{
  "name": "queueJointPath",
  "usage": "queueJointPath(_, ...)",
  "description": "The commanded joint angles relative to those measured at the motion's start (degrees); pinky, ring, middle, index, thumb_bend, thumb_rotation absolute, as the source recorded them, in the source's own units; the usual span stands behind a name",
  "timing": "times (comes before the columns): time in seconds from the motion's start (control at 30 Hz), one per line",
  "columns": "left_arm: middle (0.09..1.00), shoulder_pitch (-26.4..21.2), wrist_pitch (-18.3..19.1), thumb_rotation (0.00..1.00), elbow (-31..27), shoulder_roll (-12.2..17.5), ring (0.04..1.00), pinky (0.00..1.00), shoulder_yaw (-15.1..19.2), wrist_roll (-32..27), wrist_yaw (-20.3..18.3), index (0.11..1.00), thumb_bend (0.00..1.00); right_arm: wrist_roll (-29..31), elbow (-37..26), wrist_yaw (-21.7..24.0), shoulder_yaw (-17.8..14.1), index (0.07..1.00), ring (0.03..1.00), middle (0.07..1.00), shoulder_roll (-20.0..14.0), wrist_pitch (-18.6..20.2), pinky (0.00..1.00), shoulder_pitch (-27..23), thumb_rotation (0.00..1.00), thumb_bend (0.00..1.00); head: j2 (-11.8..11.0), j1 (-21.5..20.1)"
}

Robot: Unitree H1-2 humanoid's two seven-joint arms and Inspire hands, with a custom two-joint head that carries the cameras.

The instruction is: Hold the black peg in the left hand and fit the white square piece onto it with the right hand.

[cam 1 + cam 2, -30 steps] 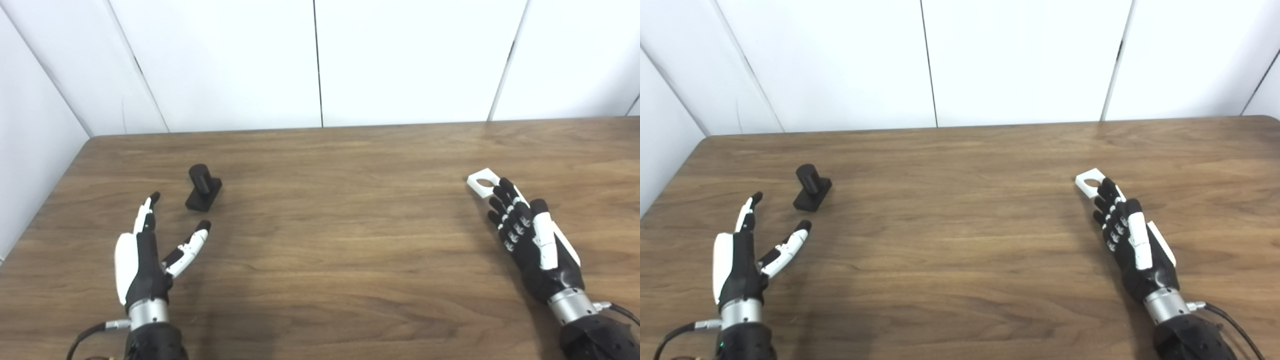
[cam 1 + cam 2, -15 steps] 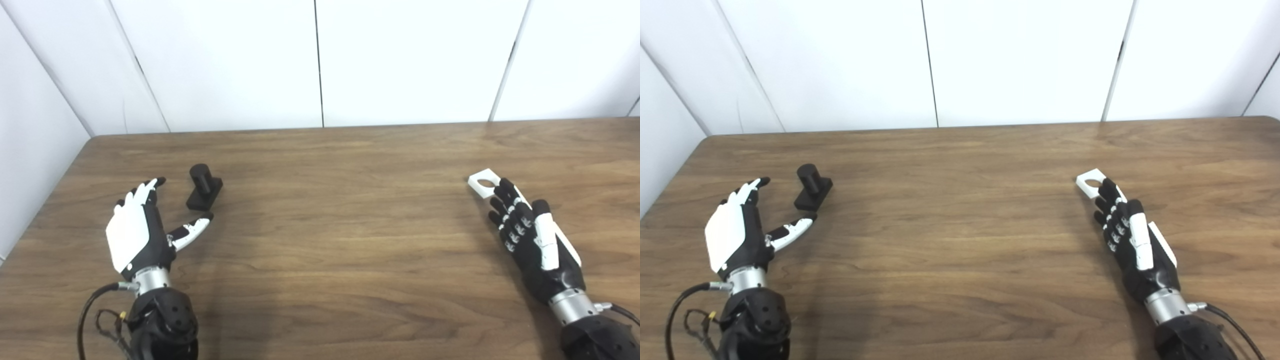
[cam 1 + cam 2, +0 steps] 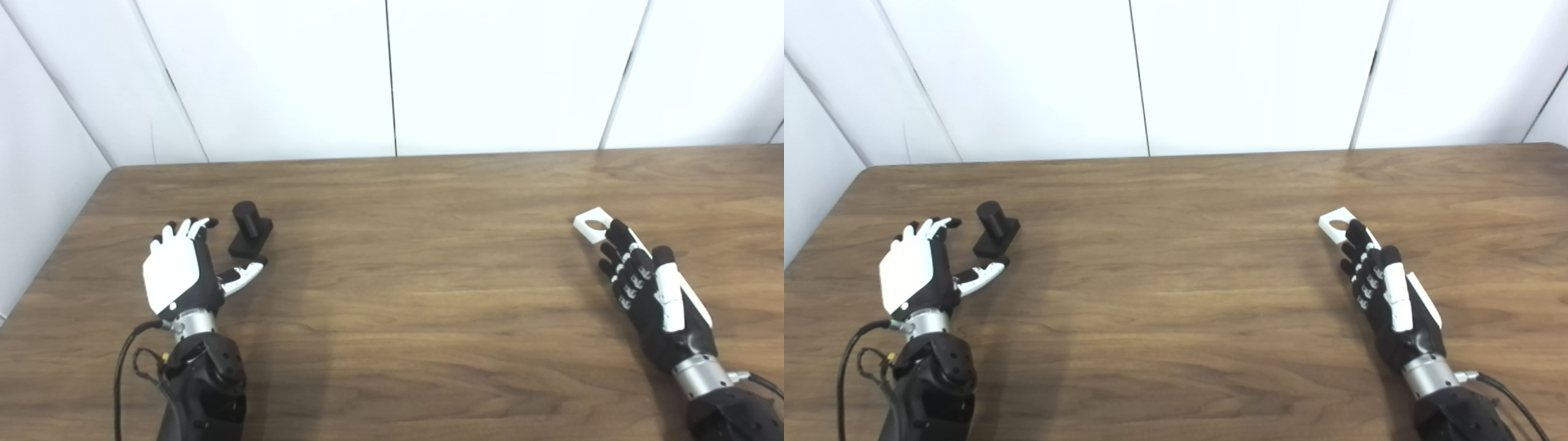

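Note:
The black peg (image 3: 250, 228), a short cylinder on an oblong black base, stands on the wooden table (image 3: 416, 269) at the left. My left hand (image 3: 184, 266) hovers just left of and nearer than it, back turned up, fingers spread, thumb reaching toward the base without touching; it is open. The white square piece (image 3: 591, 224), with a round hole, lies flat at the right. My right hand (image 3: 649, 288) hovers nearer than it, open, with its fingertips (image 3: 614, 228) at the piece's near edge. They do not touch the piece.
White wall panels (image 3: 392, 73) close off the far edge of the table and its left side. The table's rounded far-left corner (image 3: 113, 171) lies beyond the peg. Bare wood stretches between the two hands.
My left hand has moved forward toward the peg and rolled from edge-on to back-up, with the thumb closing in on the base. The right hand and both pieces stay put.

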Motion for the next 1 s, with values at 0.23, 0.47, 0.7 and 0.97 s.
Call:
queueJointPath(0.23, 0.923, -5.4, -0.1, 0.42, 4.2, 1.9, 0.992, 1.00, -0.7, 1.5, 1.7, 0.786, 0.75, -0.4, 1.1, 0.7, 0.5, 0.973, 1.000, 1.000, -0.2, -1.4, 1.00, 0.8, 1.00, 0.69, -0.2, -0.2)
queueJointPath(0.47, 0.923, -7.5, -0.1, 0.41, 7.5, 1.9, 0.987, 1.00, -0.9, -0.1, 3.1, 0.783, 0.76, -1.0, 1.5, 0.0, 0.2, 0.968, 1.000, 1.000, -0.2, -1.7, 1.00, 0.6, 1.00, 0.70, -0.5, -0.5)
queueJointPath(0.7, 0.917, -8.5, 0.0, 0.41, 9.5, 2.1, 0.981, 1.00, -1.7, 0.4, 3.9, 0.781, 0.75, -0.9, 1.0, 0.3, 0.2, 0.974, 1.000, 1.000, -0.5, -1.5, 1.00, 0.8, 1.00, 0.68, -0.7, -0.5)
queueJointPath(0.97, 0.905, -9.2, -0.2, 0.38, 11.3, 2.5, 0.978, 1.00, -1.9, -1.7, 5.4, 0.761, 0.75, -0.7, 1.0, 0.4, 0.1, 0.971, 1.000, 1.000, -0.5, -1.6, 1.00, 1.1, 1.00, 0.68, -0.6, -0.8)
